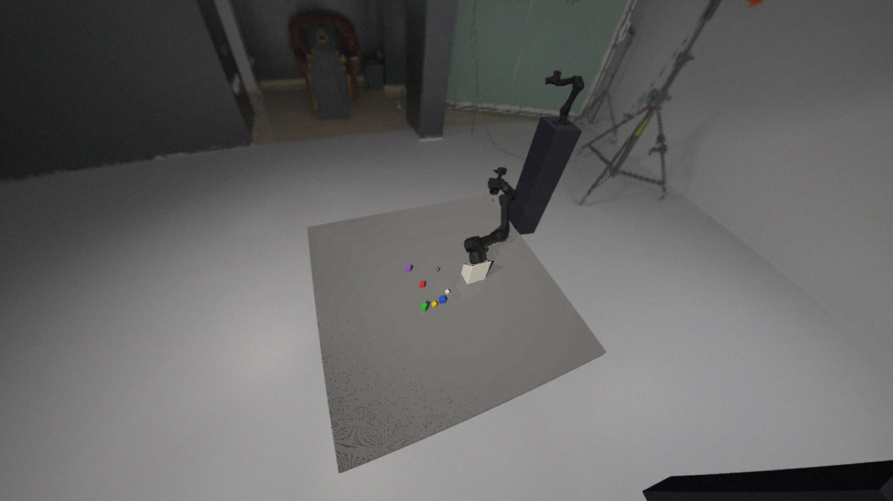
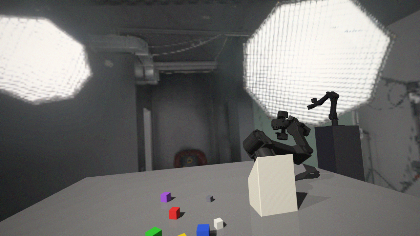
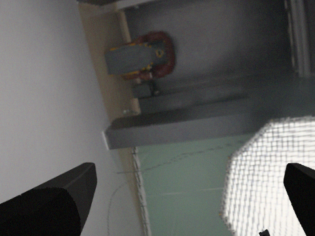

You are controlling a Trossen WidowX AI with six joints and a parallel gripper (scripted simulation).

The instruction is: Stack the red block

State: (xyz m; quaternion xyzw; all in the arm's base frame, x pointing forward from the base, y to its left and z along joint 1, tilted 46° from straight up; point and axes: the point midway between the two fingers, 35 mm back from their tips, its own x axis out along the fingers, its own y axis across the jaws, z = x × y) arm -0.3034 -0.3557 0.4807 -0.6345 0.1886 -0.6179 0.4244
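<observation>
The red block (image 1: 421, 284) (image 2: 174, 213) sits on the grey table top (image 1: 387, 365) (image 2: 117, 199), apart from the other blocks. The green tower (image 1: 424, 306) (image 2: 153, 231) stands nearer the top and exterior views; the bottom edge of the exterior view cuts it off, and its height is hard to tell. The arm (image 1: 504, 213) (image 2: 299, 131) is folded up behind the cream block, well away from both. My gripper (image 3: 190, 173) is open and empty, raised above the table. Its wrist view shows only the room, no blocks.
Blue (image 1: 443, 299) (image 2: 202, 230), yellow (image 1: 434, 304) and small white (image 1: 447, 290) (image 2: 218, 223) blocks lie near the tower. Purple (image 1: 408, 267) (image 2: 165, 197) and small grey (image 1: 437, 268) (image 2: 209, 198) blocks lie farther back. A large cream block (image 1: 475, 272) (image 2: 277, 185) stands before the arm.
</observation>
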